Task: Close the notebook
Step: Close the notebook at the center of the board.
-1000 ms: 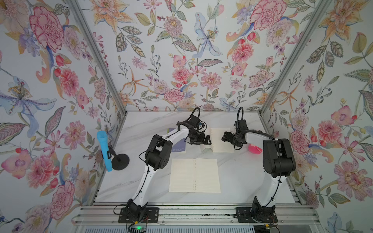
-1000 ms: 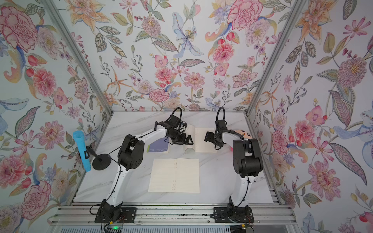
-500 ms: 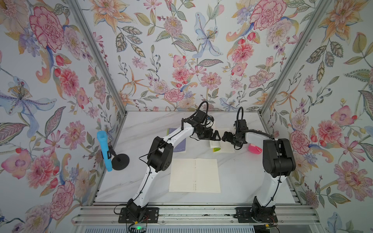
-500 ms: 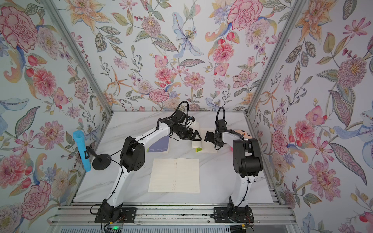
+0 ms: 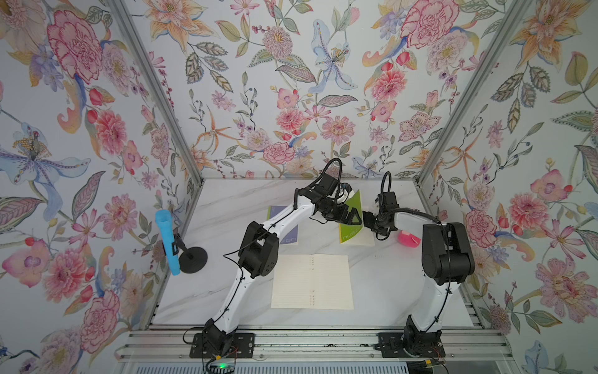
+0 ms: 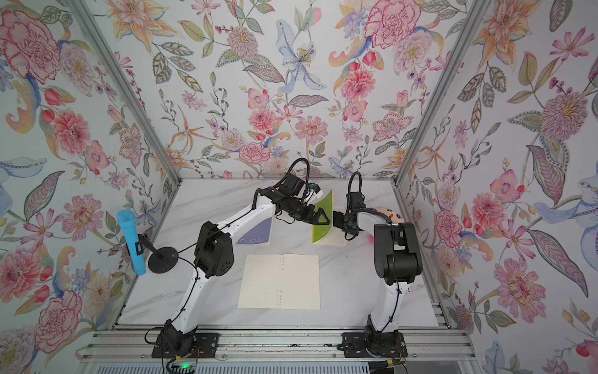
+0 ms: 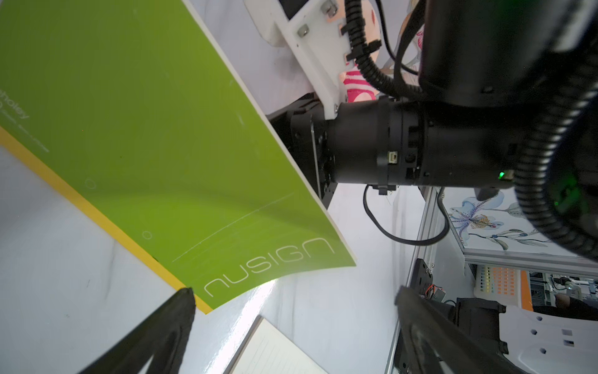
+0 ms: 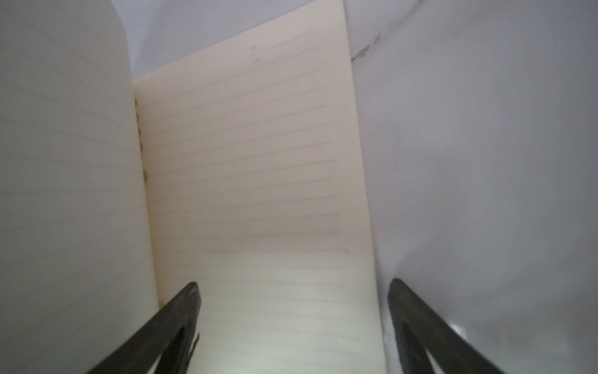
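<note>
We found the green-covered lined notebook (image 5: 350,230) at the white marble table's (image 5: 388,285) far middle, its cover half-raised. Our left gripper (image 7: 294,291) gaped empty beside that cover. Our right gripper (image 8: 293,283) spread wide, empty, over the page.

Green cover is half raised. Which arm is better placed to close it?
Left: the left pincer, open, is outside the raised green cover; the right pincer, also open, hovers over the page.
</note>
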Available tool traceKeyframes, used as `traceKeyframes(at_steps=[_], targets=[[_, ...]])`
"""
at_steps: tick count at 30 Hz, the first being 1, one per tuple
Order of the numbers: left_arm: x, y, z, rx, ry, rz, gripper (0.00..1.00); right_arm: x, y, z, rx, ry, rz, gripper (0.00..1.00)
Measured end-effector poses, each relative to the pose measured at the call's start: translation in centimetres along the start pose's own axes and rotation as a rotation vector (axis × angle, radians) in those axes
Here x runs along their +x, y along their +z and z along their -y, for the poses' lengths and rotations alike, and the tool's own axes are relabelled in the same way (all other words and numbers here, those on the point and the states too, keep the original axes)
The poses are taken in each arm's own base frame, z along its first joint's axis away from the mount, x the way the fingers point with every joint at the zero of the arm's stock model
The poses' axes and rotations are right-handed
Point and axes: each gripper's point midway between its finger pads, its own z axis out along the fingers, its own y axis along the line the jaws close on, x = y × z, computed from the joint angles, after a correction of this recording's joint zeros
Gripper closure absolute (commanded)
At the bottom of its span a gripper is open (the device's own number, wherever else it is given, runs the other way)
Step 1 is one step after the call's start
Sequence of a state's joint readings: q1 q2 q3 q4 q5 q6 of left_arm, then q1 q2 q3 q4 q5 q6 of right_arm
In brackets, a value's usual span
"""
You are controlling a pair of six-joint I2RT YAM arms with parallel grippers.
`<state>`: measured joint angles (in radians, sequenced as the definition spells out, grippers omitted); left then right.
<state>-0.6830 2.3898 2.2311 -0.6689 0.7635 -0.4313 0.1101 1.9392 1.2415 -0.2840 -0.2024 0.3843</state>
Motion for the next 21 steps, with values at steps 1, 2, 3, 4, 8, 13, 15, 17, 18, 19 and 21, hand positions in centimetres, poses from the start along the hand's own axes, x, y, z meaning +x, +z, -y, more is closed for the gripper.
traceKeyframes(at_steps=[1, 2, 3, 4, 8, 13, 15, 17, 18, 19, 21], targets=[[0.1, 0.0, 0.0, -0.001, 0.003, -0.002, 0.00, -0.1, -0.1, 0.3, 0.000, 0.006, 0.001, 0.09], [0.1, 0.0, 0.0, -0.002, 0.009, -0.005, 0.00, -0.1, -0.3, 0.6, -0.003, 0.011, 0.001, 0.09], [0.2, 0.0, -0.1, -0.003, 0.014, -0.008, 0.00, -0.1, -0.5, 1.0, -0.002, 0.023, -0.001, 0.09], [0.3, 0.0, -0.1, -0.003, 0.018, -0.010, 0.00, -0.1, -0.8, 1.5, 0.001, 0.035, -0.005, 0.09], [0.6, 0.1, -0.4, -0.013, 0.040, -0.020, 0.00, -0.1, -2.1, 3.3, 0.001, 0.087, -0.011, 0.09], [2.2, 0.6, -2.2, -0.060, 0.052, -0.059, 0.00, -1.6, -4.9, 2.8, -0.036, 0.093, 0.045, 0.10], [2.8, 0.8, -3.2, -0.084, 0.056, -0.073, 0.00, -2.3, -6.3, 2.1, -0.058, 0.082, 0.077, 0.10], [3.3, 0.7, -4.0, -0.099, 0.048, -0.087, 0.00, -2.7, -7.3, 1.4, -0.079, 0.075, 0.100, 0.10], [3.6, 0.5, -4.6, -0.111, 0.045, -0.091, 0.00, -2.9, -7.7, 1.1, -0.088, 0.074, 0.108, 0.10], [3.7, 0.4, -5.1, -0.122, 0.044, -0.094, 0.00, -3.1, -7.9, 0.9, -0.094, 0.073, 0.113, 0.10], [3.8, -0.3, -6.0, -0.141, 0.038, -0.093, 0.00, -3.3, -8.2, 0.3, -0.109, 0.068, 0.118, 0.11]])
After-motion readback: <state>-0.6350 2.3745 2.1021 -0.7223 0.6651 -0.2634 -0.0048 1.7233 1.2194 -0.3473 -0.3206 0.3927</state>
